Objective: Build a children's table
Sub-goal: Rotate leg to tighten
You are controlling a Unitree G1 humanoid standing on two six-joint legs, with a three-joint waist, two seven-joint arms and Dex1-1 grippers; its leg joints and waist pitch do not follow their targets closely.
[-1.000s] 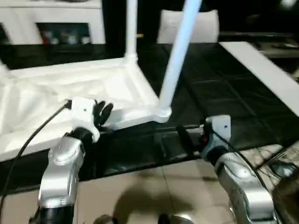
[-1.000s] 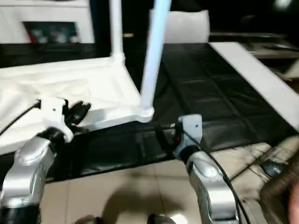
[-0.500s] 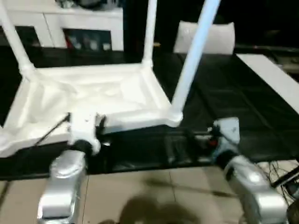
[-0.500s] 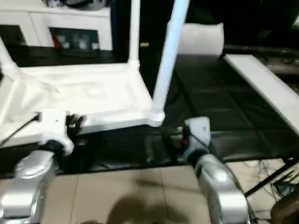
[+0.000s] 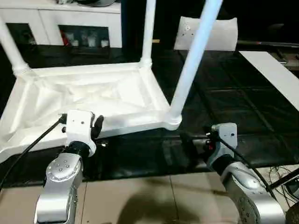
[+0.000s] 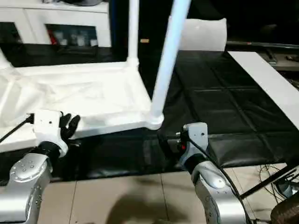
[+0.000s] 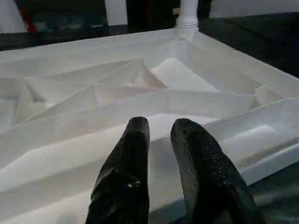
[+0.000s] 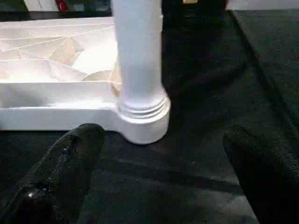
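Observation:
The children's table lies upside down on a black mat: its white ribbed tabletop [image 5: 93, 93] faces up. A white leg [image 5: 191, 60] stands in the near right corner socket [image 8: 142, 123]. Another leg [image 5: 148, 28] stands at the far right corner and a third [image 5: 11, 46] at the far left. My left gripper [image 7: 159, 133] hovers at the tabletop's front rim. Its black fingers [image 7: 133, 154] stand a narrow gap apart with nothing between them. My right gripper [image 8: 166, 137] is wide open just in front of the near right socket, not touching it.
The black mat [image 5: 224, 102] stretches to the right of the tabletop. A flat white board [image 5: 271, 74] lies along its right side, with a white cushion-like thing [image 5: 210, 35] behind. A white cabinet [image 5: 60, 23] stands at the back left. Tiled floor [image 5: 149, 196] and cables [image 5: 285, 177] are nearest me.
The head camera has shifted and tilted, so the whole picture moved. The left gripper has moved sideways and the right has barely moved, both still at the tabletop's front edge, with their openings unchanged.

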